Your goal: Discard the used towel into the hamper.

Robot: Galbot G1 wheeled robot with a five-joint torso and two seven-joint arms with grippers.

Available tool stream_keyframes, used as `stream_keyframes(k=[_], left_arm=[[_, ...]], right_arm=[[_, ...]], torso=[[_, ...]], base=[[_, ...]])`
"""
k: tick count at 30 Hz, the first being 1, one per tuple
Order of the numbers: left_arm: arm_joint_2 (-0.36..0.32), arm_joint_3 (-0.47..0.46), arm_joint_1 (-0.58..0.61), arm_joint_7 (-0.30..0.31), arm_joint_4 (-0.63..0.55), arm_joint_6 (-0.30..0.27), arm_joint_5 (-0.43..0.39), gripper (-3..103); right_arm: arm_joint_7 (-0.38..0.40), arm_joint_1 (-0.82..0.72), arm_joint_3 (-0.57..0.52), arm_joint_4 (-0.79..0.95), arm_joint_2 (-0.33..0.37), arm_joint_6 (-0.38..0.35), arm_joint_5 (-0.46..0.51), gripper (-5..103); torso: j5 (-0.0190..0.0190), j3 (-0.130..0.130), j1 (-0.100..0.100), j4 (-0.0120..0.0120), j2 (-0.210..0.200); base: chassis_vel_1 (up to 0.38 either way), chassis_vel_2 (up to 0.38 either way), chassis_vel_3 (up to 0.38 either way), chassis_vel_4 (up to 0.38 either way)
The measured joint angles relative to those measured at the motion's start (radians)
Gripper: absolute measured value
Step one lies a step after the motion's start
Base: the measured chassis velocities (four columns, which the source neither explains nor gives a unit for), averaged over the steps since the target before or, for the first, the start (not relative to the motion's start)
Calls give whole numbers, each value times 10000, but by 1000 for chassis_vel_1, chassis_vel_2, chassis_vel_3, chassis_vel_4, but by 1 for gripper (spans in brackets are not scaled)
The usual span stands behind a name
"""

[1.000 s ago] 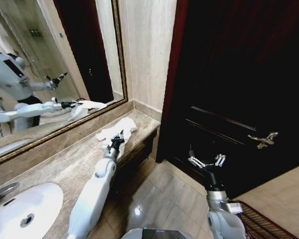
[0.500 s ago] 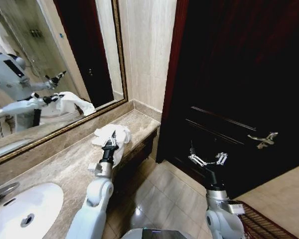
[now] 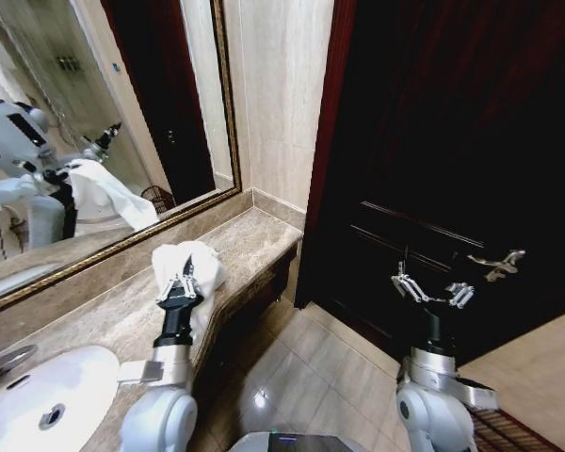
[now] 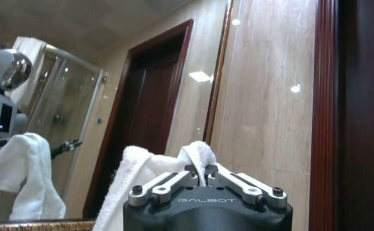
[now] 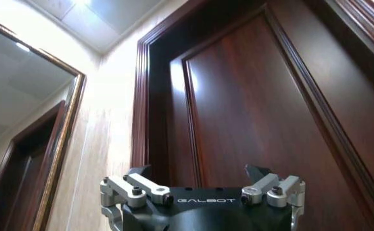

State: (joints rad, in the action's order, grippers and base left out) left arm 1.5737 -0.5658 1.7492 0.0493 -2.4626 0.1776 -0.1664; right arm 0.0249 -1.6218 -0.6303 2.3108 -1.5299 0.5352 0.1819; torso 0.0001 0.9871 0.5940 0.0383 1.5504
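The left gripper (image 3: 182,281) is up above the table (image 3: 104,325), and its fingers pinch the white towel (image 3: 190,262). The towel hangs from the fingers, lifted off the table, in front of the mirror (image 3: 85,122). In the left wrist view the towel (image 4: 151,166) sits squeezed between the two fingers (image 4: 174,180). The right gripper (image 3: 431,287) is held up in front of the dark door (image 3: 452,141), near the door handle (image 3: 497,263). Its fingers are spread wide with nothing between them. A bit of the hamper (image 3: 508,433) shows on the floor by the right arm.
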Motion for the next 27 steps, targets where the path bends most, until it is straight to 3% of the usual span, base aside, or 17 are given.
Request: stream_keyframes(k=[6, 18, 27], left_arm=[[-220, -250, 191, -377, -38, 480, 101, 2], [-290, 70, 288, -549, 125, 647, 244, 2], [-266, 221, 333, -741, 127, 685, 227, 2]], right_arm=[[467, 96, -296, 307, 133, 111, 283, 100], [593, 8, -1120, 431, 361, 232, 903, 100], [718, 62, -1057, 411, 335, 352, 492, 100]], torso=[[-2, 0, 2, 1, 0], [0, 1, 2, 0, -1], [0, 0, 1, -1, -1]], base=[[0, 0, 0, 0], [-34, -34, -40, -40], [-98, -93, -89, -86]])
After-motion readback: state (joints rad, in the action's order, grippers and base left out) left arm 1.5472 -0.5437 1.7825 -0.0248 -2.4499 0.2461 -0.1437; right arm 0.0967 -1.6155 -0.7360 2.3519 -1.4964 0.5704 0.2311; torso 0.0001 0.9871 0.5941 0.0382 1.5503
